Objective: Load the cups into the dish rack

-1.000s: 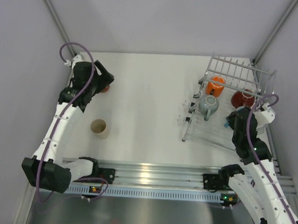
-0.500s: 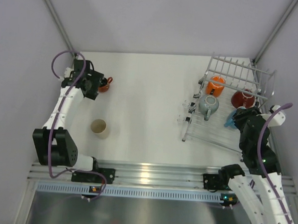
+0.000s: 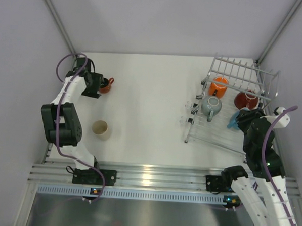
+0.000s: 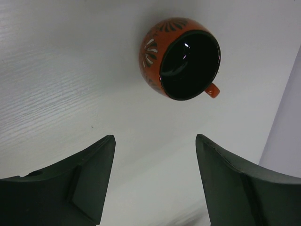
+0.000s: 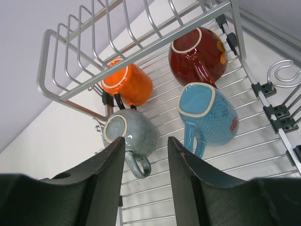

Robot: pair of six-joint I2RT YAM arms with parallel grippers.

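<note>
The squat orange-red cup with a black inside stands upright on the table at the far left. My left gripper is just left of it, open and empty. In the left wrist view the cup is ahead of the gripper, clear of its tips. A cream cup stands nearer the arms. The dish rack holds the grey cup, bright orange cup, dark red cup and light blue cup. My right gripper hovers over the rack, open and holding nothing.
The rack's raised wire shelf reaches over the orange and dark red cups. Grey walls close in the table on the left, the right and at the back. A metal rail runs along the near edge.
The left arm came down toward the orange-red cup, and its jaws narrowed a little. The right arm drew back slightly to the right over the rack.
</note>
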